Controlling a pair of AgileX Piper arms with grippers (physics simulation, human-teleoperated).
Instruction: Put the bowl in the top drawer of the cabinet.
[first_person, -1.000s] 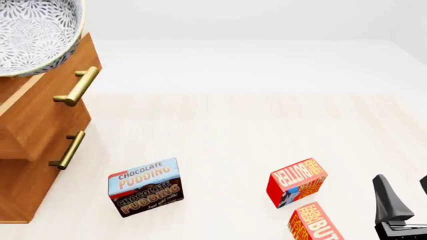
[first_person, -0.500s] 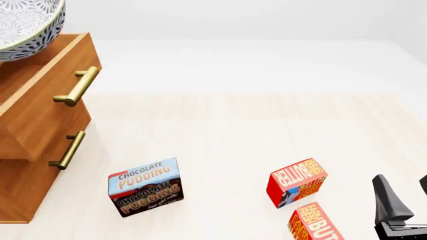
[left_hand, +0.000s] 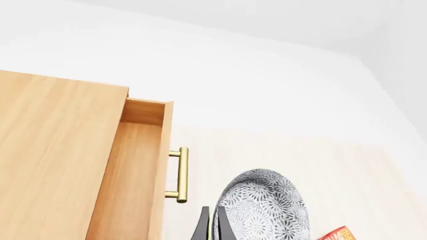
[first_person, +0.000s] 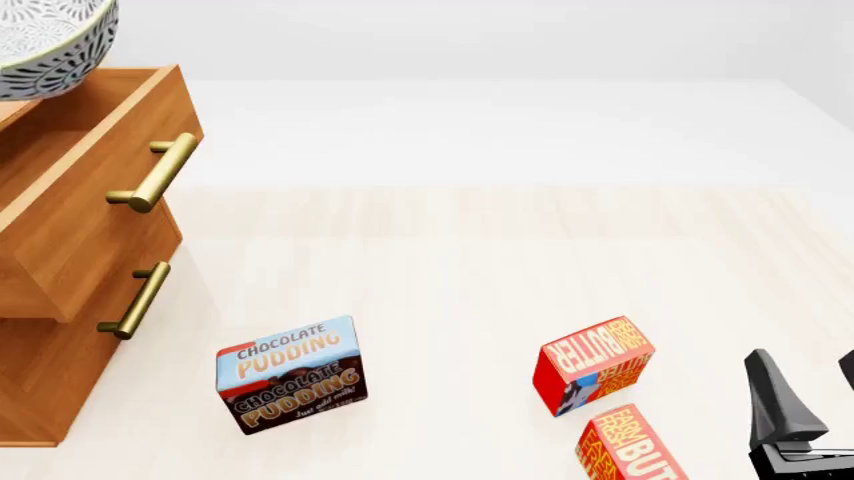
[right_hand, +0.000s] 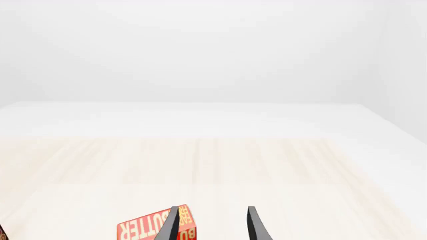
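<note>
The bowl (first_person: 48, 42), white with a dense grey floral pattern, hangs at the front view's top left corner, above the pulled-out top drawer (first_person: 91, 205) of the cabinet (first_person: 38, 370). The left wrist view shows my left gripper (left_hand: 212, 226) shut on the bowl's (left_hand: 263, 207) rim, with the bowl beside the brass handle (left_hand: 180, 175) of the open drawer (left_hand: 130, 185). The left gripper itself is outside the front view. Low at the right, my right gripper (first_person: 807, 385) stands open and holds nothing; its fingers (right_hand: 172, 224) show in the right wrist view.
The lower drawer's brass handle (first_person: 134, 298) sits under the open drawer. A chocolate pudding box (first_person: 287, 373) stands in front of the cabinet. Two red butter boxes (first_person: 594, 362) (first_person: 634, 450) lie just left of the right gripper, and one butter box (right_hand: 157, 229) shows in the right wrist view.
The bowl has moved up and to the left, further out of the front view's corner, above the open top drawer. The right arm and the boxes have not moved.
</note>
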